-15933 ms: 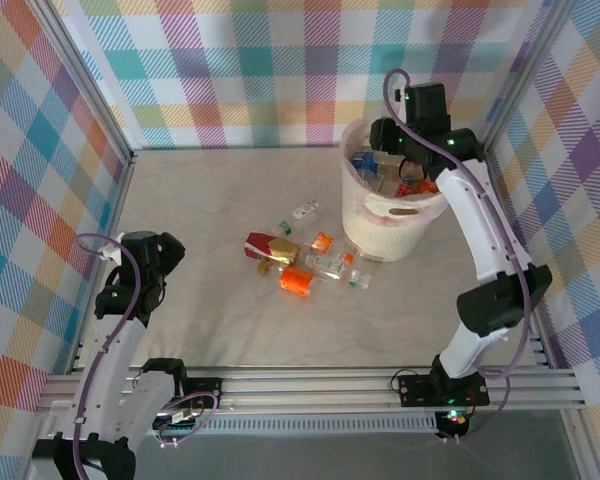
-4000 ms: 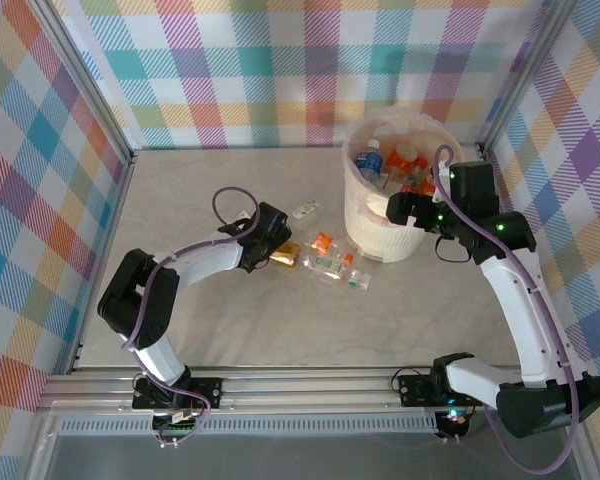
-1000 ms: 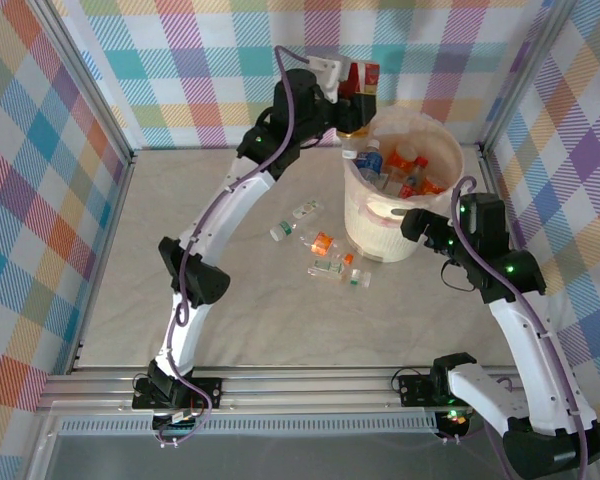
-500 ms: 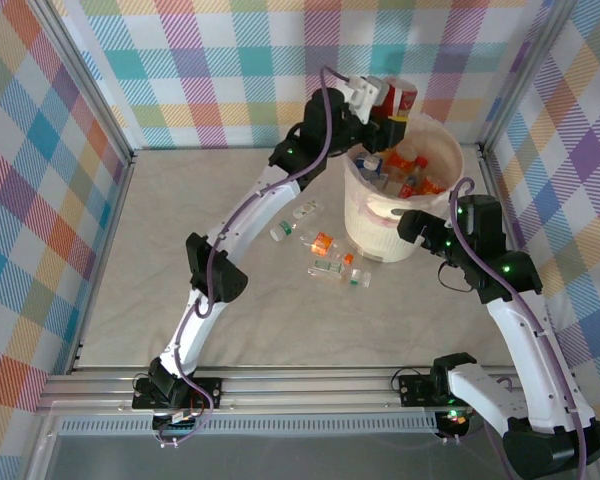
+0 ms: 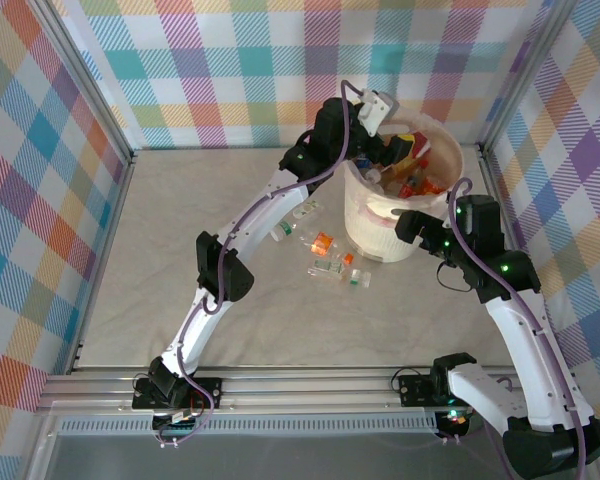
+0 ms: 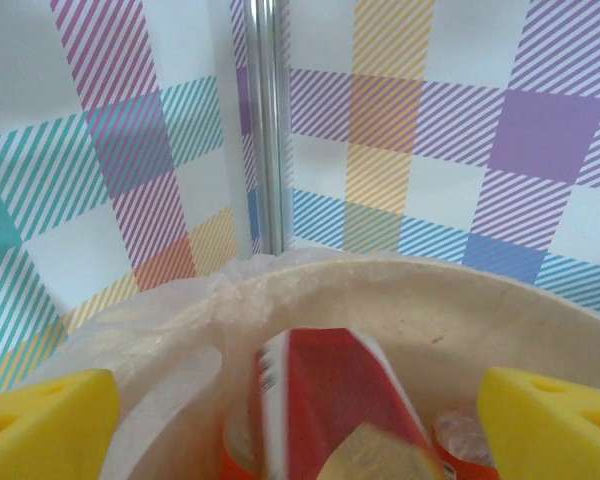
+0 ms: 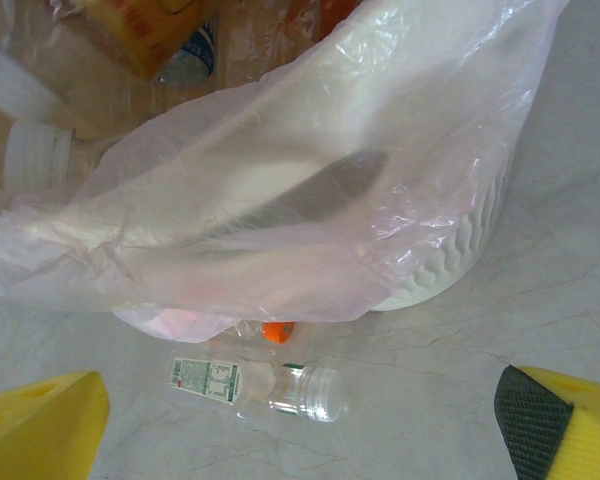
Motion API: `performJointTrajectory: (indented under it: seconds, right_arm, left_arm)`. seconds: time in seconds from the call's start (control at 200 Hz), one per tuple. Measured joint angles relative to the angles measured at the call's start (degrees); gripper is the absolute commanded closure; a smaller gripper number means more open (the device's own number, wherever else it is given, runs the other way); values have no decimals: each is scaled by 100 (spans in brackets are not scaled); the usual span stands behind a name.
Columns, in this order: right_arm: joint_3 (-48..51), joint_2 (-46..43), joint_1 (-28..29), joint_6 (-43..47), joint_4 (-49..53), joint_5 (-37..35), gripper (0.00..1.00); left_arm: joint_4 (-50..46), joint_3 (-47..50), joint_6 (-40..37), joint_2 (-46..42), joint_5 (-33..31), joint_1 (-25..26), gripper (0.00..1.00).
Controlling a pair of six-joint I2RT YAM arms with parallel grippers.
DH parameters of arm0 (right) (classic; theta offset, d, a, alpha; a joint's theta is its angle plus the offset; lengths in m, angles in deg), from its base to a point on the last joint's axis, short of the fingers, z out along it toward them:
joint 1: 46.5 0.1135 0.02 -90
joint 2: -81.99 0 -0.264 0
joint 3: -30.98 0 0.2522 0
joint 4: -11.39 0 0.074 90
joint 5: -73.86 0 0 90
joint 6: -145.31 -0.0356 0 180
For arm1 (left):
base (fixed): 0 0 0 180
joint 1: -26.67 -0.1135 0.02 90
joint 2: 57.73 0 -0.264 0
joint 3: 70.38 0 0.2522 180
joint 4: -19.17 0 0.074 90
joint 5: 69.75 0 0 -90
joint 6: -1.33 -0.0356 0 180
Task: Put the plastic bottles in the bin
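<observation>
Overhead, the left gripper (image 5: 398,143) is hanging over the bin (image 5: 380,228) with plastic bottles (image 5: 323,243) lying beside it on the desk (image 5: 230,300), its wrist view showing spread fingers (image 6: 50,420) clear of a red-labelled bottle (image 6: 330,400) inside, and the right wrist view showing the right gripper (image 7: 300,430) gaping likewise.

Overhead and both close wrist views share the bin (image 5: 376,232).
</observation>
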Motion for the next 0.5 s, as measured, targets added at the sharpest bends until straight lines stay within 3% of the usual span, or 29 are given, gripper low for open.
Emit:
performJointTrajectory:
  seconds: [0.5]
  right_arm:
    - [-13, 42, 0, 181, 7, 214, 0]
  left_arm:
    - [-173, -24, -39, -48, -291, 11, 0]
